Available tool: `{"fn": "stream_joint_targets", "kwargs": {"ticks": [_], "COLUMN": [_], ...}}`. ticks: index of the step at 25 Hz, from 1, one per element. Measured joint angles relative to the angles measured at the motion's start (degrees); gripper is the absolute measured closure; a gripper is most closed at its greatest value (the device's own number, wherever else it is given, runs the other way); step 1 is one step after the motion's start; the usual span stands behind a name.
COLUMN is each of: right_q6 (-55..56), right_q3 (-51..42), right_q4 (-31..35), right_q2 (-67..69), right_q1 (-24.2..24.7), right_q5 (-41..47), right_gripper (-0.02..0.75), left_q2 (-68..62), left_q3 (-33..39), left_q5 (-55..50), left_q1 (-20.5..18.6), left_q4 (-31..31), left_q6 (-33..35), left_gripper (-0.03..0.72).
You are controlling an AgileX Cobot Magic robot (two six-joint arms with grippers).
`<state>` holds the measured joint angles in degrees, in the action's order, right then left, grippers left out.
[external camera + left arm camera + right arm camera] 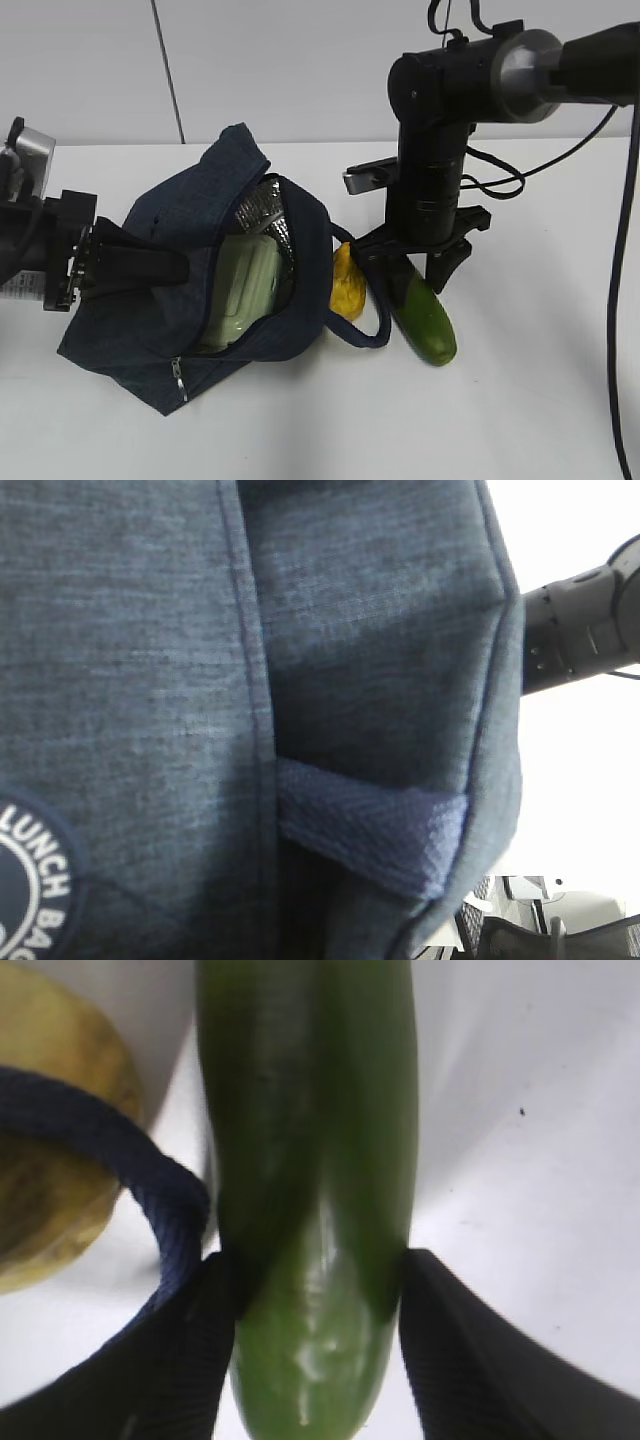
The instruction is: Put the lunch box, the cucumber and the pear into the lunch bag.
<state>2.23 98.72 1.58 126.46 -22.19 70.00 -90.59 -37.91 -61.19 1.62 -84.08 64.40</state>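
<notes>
The cucumber (423, 318) lies on the table, long axis slanting toward the camera; the right gripper (315, 1345) straddles its sides.

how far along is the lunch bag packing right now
Done: the lunch box lies inside the open lunch bag, which the left gripper holds by its side. In hand: the right gripper straddles the cucumber, fingers against its sides, on the table. Left: the cucumber and the pear beside the bag.
</notes>
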Motion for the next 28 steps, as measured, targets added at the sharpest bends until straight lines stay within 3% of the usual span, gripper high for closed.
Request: {"fn": "stream_joint_targets", "kwargs": {"ticks": [18, 28], "right_q6": [-0.13, -0.49], "right_q3": [0.6, -0.16], "right_q4": [0.22, 0.84], "right_q2": [1.43, 3.87], "right_q1": [0.0, 0.0], "right_q5": [0.41, -0.11], "right_gripper": [0.319, 0.272], "left_q2": [0.0, 0.0], "left_q3": [0.0, 0.0], "left_q5": [-0.34, -0.39], "left_q1": [0.0, 0.0], "left_q4": [0.0, 0.11], "left_q6": [0.0, 0.0], "left_gripper": [0.687, 0.687]}}
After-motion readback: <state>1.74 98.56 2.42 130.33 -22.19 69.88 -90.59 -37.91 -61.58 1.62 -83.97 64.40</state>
